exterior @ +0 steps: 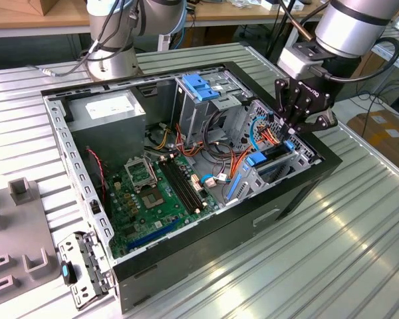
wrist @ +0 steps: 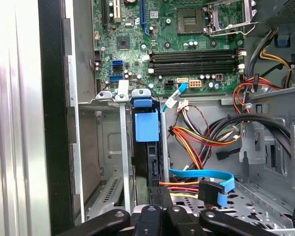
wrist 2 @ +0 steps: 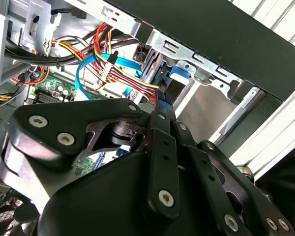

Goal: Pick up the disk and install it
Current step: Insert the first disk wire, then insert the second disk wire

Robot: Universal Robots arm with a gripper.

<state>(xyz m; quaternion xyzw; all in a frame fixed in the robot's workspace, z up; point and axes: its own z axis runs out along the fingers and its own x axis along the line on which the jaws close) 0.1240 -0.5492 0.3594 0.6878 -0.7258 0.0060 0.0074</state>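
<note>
In the exterior view the claw (exterior: 298, 127) hangs over the open computer case (exterior: 219, 246), at the corner toward the exterior view's right, its black linkage reaching down to the drive bay (exterior: 269, 169) where blue plastic parts show. Bundled red, orange and blue cables (exterior: 263, 136) crowd the space just beside the claw, toward the inside of the case; further off lie the green motherboard (exterior: 153, 193), the silver cage with a blue cap (exterior: 203, 90) and the grey power supply box (exterior: 106, 113). The case stands on a ribbed metal tabletop (exterior: 332, 252). In the second wrist view the claw's black links (wrist 2: 160, 147) converge tightly ahead of the camera, and past them a blue piece (wrist 2: 179, 73) sits under the silver bay bracket (wrist 2: 187, 51), with a blue data cable (wrist 2: 88, 69) and a striped wire bundle (wrist 2: 123, 73) close by. In the first wrist view the disk (wrist: 147, 147) stands on edge in the bay slot straight ahead of the claw (wrist: 160, 216), a dark slab between two silver rails (wrist: 123, 147), topped by a blue plastic tab (wrist: 146, 125). The fingers are shut together by the disk's near edge, though the contact itself is hidden, with too little room between them to grip the disk. A blue flat cable (wrist: 206, 177) with a black plug lies just beside the claw.
</note>
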